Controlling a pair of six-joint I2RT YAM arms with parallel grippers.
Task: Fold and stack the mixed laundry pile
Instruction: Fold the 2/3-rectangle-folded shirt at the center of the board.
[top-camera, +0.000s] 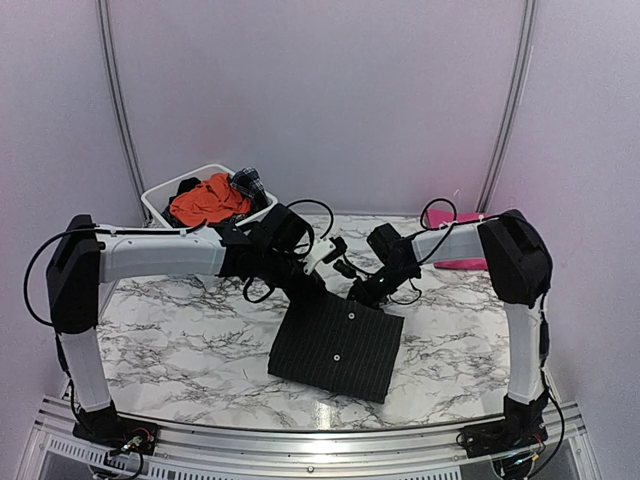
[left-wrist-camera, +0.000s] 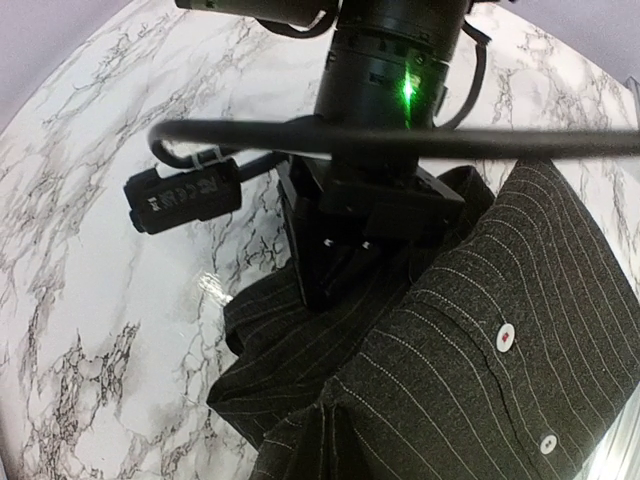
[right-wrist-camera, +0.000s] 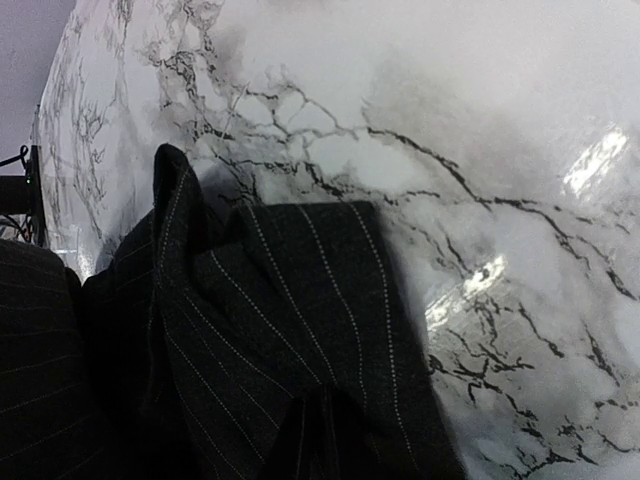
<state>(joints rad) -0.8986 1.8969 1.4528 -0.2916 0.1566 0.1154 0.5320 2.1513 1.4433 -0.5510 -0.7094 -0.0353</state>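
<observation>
A black pinstriped shirt (top-camera: 335, 342) lies folded into a rough rectangle at the table's centre, two white buttons showing. My left gripper (top-camera: 303, 288) is raised at its far edge, with my right gripper (top-camera: 362, 292) low and close beside it. In both wrist views the striped cloth (left-wrist-camera: 440, 350) (right-wrist-camera: 300, 300) bunches into a pinch at the jaws, with the black fingers in view. Both grippers are shut on the shirt's far edge. An orange garment (top-camera: 208, 200) and a small dark plaid piece (top-camera: 248, 183) lie in the tub. A magenta-pink cloth (top-camera: 455, 245) rests at the back right.
The white plastic tub (top-camera: 160, 200) stands at the back left of the marble table (top-camera: 180, 340). Black cables loop above the shirt between the two wrists. The right arm's wrist (left-wrist-camera: 385, 130) hangs close in front of the left wrist camera.
</observation>
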